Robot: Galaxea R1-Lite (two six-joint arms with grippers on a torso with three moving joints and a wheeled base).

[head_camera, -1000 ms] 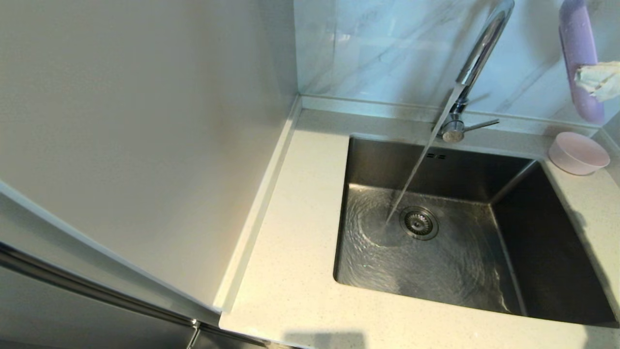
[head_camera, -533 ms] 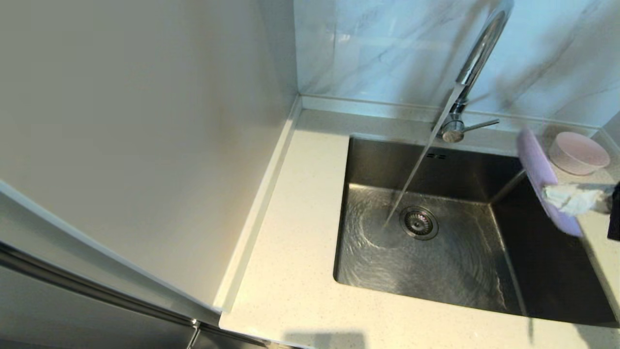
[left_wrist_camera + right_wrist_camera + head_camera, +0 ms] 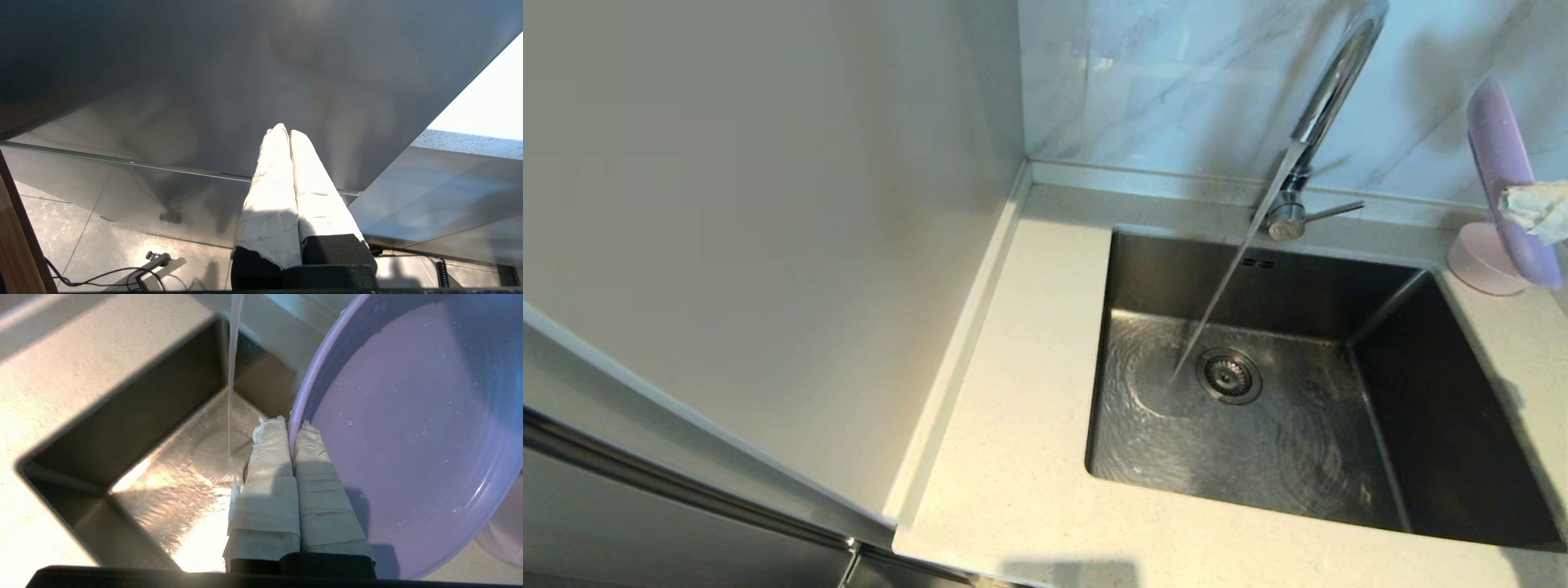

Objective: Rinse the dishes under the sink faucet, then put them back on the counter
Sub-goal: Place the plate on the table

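My right gripper [image 3: 1525,209] [image 3: 291,430] is shut on the rim of the lavender plate [image 3: 1499,155] [image 3: 408,428], holding it on edge in the air above the sink's far right corner. Water drops cling to the plate's face. The pink bowl [image 3: 1480,260] sits on the counter [image 3: 1029,392] just behind and below the plate, partly hidden by it. The sink faucet [image 3: 1327,98] is running; its stream [image 3: 232,371] falls into the sink [image 3: 1282,457] [image 3: 163,469] left of the drain strainer [image 3: 1229,376], well clear of the plate. My left gripper [image 3: 286,130] is shut and empty, parked low.
The faucet's side lever [image 3: 1333,210] points right. A marble wall [image 3: 1176,82] backs the counter, and a tall pale panel [image 3: 768,204] closes off the left. In the left wrist view a grey cabinet front [image 3: 204,81] and floor cables [image 3: 122,273] show.
The plate swung down beside the sink's right rim half a second ago, then rose again; it now hangs slightly lower than a second ago. The water keeps running.
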